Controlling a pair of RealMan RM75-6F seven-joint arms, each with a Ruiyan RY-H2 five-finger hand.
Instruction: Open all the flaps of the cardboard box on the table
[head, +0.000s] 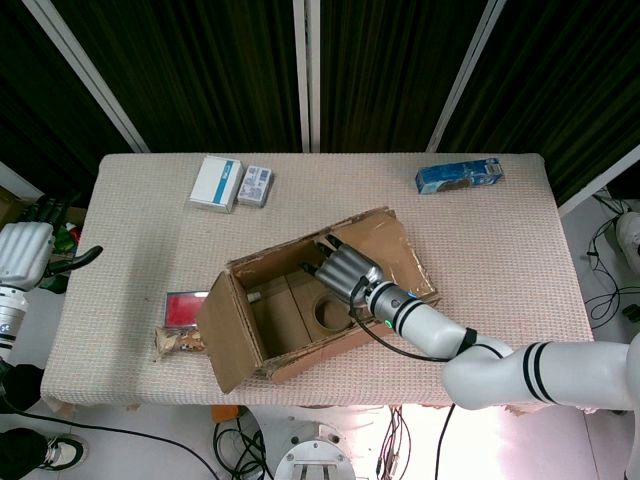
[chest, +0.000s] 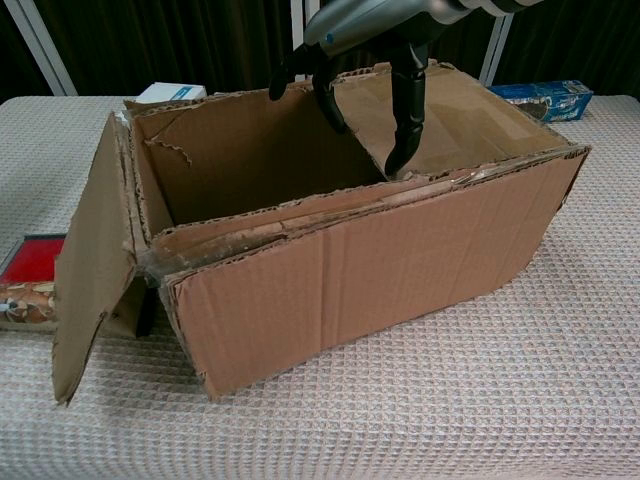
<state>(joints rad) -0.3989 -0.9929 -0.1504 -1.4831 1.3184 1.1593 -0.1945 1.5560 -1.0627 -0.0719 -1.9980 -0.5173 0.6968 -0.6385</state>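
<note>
The cardboard box (head: 310, 310) (chest: 370, 270) sits mid-table with its top partly uncovered. Its left end flap (chest: 90, 270) hangs outward and down. The right end flap (chest: 450, 115) (head: 385, 250) still lies over the right part of the opening. My right hand (head: 345, 275) (chest: 370, 40) reaches down at that flap's free edge. Its thumb (chest: 405, 120) points down over the flap and its other fingers (chest: 325, 90) are spread at the edge, inside the opening. Whether they grip the flap is unclear. My left hand (head: 22, 255) hovers off the table's left end, holding nothing.
A white carton (head: 216, 183) (chest: 168, 93) and a small pack (head: 256, 186) lie at the back left. A blue box (head: 459, 176) (chest: 541, 98) lies at the back right. A red case (head: 185, 307) (chest: 30, 258) and a snack packet (head: 178, 342) lie left of the box.
</note>
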